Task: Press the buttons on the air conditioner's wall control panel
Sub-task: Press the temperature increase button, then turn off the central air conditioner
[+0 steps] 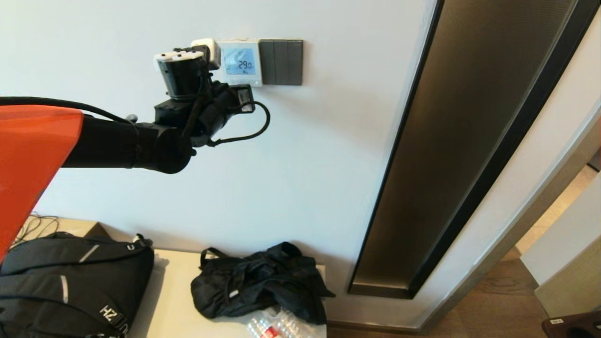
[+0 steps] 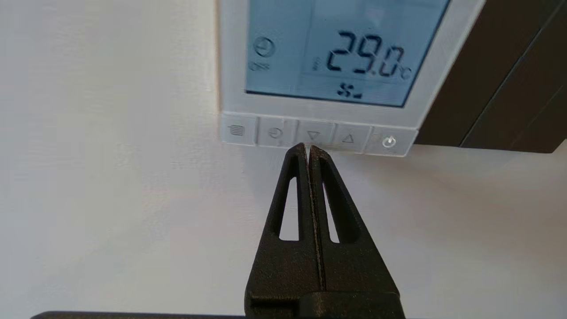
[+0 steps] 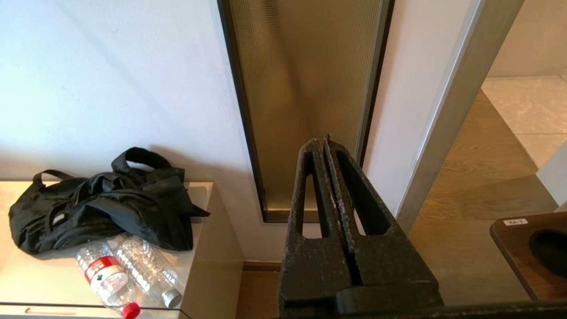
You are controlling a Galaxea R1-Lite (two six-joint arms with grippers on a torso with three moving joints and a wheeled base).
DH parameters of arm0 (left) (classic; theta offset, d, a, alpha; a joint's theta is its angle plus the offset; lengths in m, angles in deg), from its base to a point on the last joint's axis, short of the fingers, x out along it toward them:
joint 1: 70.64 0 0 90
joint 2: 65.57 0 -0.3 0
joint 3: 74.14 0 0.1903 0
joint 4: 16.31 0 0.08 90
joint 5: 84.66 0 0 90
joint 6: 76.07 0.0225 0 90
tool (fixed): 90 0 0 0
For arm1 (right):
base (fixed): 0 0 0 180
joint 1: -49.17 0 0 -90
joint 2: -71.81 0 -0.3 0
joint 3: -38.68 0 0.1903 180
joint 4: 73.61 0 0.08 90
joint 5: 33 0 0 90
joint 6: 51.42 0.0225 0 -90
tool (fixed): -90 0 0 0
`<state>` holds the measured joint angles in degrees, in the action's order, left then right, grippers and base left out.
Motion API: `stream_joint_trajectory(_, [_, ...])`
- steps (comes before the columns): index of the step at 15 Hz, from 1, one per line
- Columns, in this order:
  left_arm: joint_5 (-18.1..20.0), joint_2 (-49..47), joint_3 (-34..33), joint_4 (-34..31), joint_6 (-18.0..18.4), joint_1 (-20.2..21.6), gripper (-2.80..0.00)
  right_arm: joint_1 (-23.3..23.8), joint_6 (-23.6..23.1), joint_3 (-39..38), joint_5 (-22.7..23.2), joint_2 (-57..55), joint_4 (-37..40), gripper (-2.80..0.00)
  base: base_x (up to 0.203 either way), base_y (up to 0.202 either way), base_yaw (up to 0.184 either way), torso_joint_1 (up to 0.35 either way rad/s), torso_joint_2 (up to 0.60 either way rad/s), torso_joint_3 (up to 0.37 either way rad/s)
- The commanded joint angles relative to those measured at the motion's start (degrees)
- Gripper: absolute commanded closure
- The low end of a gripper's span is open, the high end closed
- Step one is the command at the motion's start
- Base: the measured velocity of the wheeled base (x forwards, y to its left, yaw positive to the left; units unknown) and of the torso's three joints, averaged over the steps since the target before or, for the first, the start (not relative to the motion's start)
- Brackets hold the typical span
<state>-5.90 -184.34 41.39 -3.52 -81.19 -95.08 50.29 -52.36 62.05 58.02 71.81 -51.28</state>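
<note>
The white air conditioner control panel (image 1: 241, 62) hangs on the wall, its blue screen (image 2: 341, 48) reading 29.0. Under the screen runs a row of several buttons, among them a down-arrow button (image 2: 313, 135), an up-arrow button (image 2: 348, 138) and a power button (image 2: 389, 141). My left gripper (image 2: 308, 148) is shut and empty, its tips at the lower edge of the down-arrow button. In the head view the left wrist (image 1: 188, 84) is raised just left of the panel. My right gripper (image 3: 322, 142) is shut and empty, parked low and away from the panel.
A dark switch plate (image 1: 281, 62) adjoins the panel on the right. A tall dark-framed glass strip (image 1: 469, 141) stands further right. Below, a white cabinet (image 1: 173, 300) bears a black backpack (image 1: 70, 286), a black bag (image 1: 263, 281) and plastic bottles (image 3: 128, 274).
</note>
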Motion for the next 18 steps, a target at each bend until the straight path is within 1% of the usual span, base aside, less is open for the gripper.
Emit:
stream_joint_trajectory(1, [-0.1,4.2,-3.5,1.0,0.0,0.0,0.0,-0.1,0.0,0.0,0.0,-0.1,0.0,0.0,0.0,0.0,0.0,0.0,0.0,0.0])
stream_joint_trajectory(5, [-0.1,13.7,-15.0,4.7,0.1,0.2,0.0,-0.1,0.0,-0.1,0.0,-0.1,0.0,0.0,0.0,0.0,0.0,0.0,0.0,0.0])
stream_joint_trajectory(8, [-0.1,23.6,-26.7,6.6,0.0,1.3,0.0,0.0,0.0,0.0,0.0,-0.1,0.0,0.0,0.0,0.0,0.0,0.0,0.0,0.0])
stream_joint_trajectory(10, [0.3,31.3,-34.1,6.9,0.1,2.3,0.0,0.0,0.0,0.0,0.0,-0.1,0.0,0.0,0.0,0.0,0.0,0.0,0.0,0.0])
stream_joint_trajectory(13, [2.1,42.9,-43.2,5.9,0.5,4.2,0.0,-0.1,0.0,0.0,0.0,-0.1,0.0,0.0,0.0,0.0,0.0,0.0,0.0,0.0])
stream_joint_trajectory(15, [2.8,51.3,-49.7,4.0,1.3,7.0,0.0,0.0,0.0,0.0,0.0,-0.1,0.0,0.0,0.0,0.0,0.0,0.0,0.0,0.0])
stream_joint_trajectory(18, [5.3,63.6,-57.4,-0.6,1.7,13.3,0.0,0.0,0.0,0.0,0.0,-0.1,0.0,0.0,0.0,0.0,0.0,0.0,0.0,0.0])
